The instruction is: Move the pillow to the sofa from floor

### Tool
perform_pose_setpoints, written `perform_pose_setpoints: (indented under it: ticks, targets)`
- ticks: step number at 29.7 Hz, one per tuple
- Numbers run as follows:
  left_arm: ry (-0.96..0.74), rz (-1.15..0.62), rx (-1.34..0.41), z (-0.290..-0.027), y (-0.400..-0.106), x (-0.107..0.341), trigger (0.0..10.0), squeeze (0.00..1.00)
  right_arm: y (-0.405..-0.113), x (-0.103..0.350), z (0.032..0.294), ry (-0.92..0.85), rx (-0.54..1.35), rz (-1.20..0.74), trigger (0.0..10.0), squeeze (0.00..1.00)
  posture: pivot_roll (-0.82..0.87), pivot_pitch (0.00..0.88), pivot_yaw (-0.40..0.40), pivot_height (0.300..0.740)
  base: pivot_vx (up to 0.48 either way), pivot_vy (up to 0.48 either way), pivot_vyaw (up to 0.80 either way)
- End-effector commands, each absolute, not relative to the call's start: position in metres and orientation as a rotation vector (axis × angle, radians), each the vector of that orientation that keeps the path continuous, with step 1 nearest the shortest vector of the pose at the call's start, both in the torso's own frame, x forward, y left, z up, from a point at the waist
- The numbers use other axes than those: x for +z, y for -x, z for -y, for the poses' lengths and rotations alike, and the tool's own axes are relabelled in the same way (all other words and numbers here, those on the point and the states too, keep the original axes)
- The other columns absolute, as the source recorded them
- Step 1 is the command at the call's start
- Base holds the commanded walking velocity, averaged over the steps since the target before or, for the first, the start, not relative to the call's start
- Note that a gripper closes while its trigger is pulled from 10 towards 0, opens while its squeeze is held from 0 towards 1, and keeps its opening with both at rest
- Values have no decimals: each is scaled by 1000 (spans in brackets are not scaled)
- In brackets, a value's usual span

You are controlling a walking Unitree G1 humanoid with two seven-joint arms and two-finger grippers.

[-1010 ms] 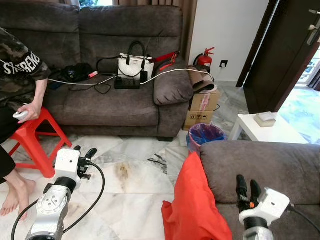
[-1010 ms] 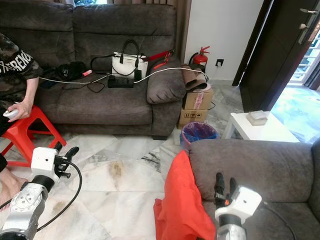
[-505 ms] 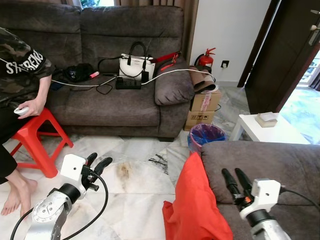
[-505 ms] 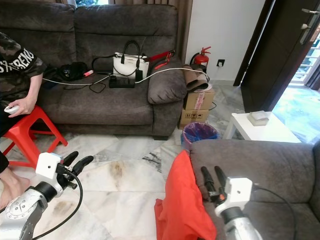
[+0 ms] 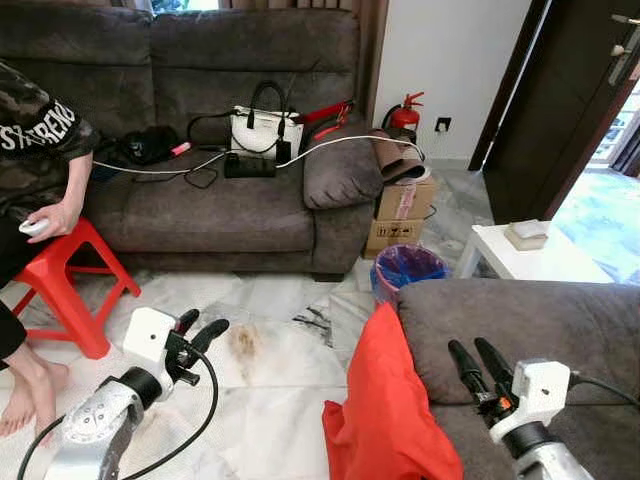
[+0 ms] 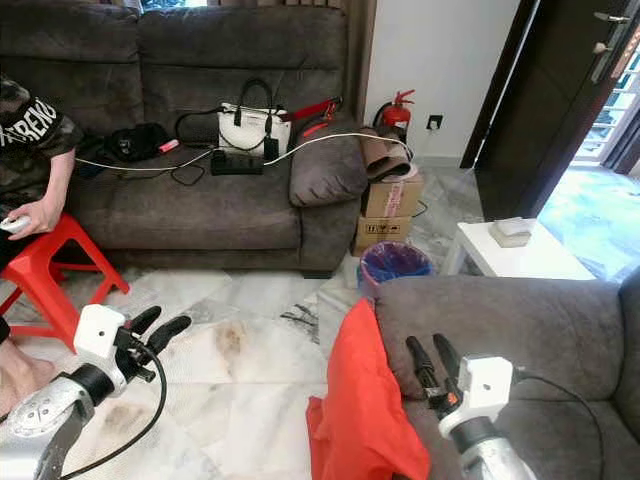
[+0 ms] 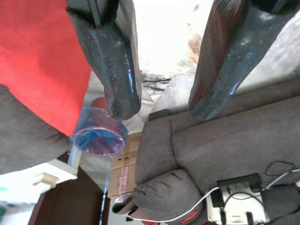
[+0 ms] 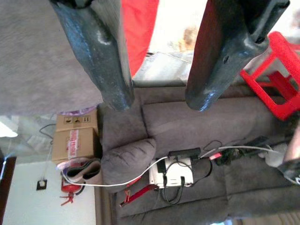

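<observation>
room: living room, pale marble floor (image 5: 280,420) with a brown stain, white wall, dark door on the right
pillow (image 5: 390,410): red, standing on the floor, leaning against the arm of the near sofa (image 5: 530,330); not on the seat
right gripper (image 5: 478,360): over the near sofa's arm, just beside the pillow, not touching it; fingers spread apart, nothing between them
left gripper (image 5: 203,327): above the bare floor, well apart from the pillow, pointing past it toward the far sofa; fingers parted, nothing held
bin (image 5: 403,268): blue-lined, on the floor between the two sofas, behind the pillow
cardboard boxes (image 5: 405,215): stacked by the far sofa's arm, a rolled brown mat on top
far sofa (image 5: 220,205): grey, carries a white handbag (image 5: 262,128), black power strip, white cable, black items
side table (image 5: 525,258): white, right of the bin, small block on it
fire extinguisher (image 5: 405,115): red, in the corner by the wall
person (image 5: 40,150): seated on the left in a camo shirt, hand holding a white controller, bare foot by a red stool (image 5: 70,285)
</observation>
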State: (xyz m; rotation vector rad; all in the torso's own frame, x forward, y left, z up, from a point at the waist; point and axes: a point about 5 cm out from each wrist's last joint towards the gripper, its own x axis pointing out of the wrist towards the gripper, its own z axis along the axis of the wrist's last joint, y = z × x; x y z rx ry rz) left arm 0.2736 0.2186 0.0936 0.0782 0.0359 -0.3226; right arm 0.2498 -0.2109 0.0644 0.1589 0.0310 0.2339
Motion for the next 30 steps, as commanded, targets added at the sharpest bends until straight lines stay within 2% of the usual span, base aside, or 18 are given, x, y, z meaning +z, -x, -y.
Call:
perform_pose_setpoints:
  ticks: [1,14,19,30]
  targets:
    - [-67,-40,-307,-220,-270,91,10000,0,-249,66,206,-151,250,-29,10000,0,89,61,17,740,0,0,0]
    - [-65,-27,-295,-218,-270,96,10000,0,-249,61,206,-126,231,-78,10000,0,96,73,15,740,0,0,0]
    - [-65,-26,-296,-216,-270,96,10000,0,-251,61,206,-99,222,-81,10000,0,96,73,14,715,0,0,0]
    - [-67,-30,-290,-217,-269,96,10000,0,-253,61,206,-72,225,-95,10000,0,98,77,11,715,0,0,0]
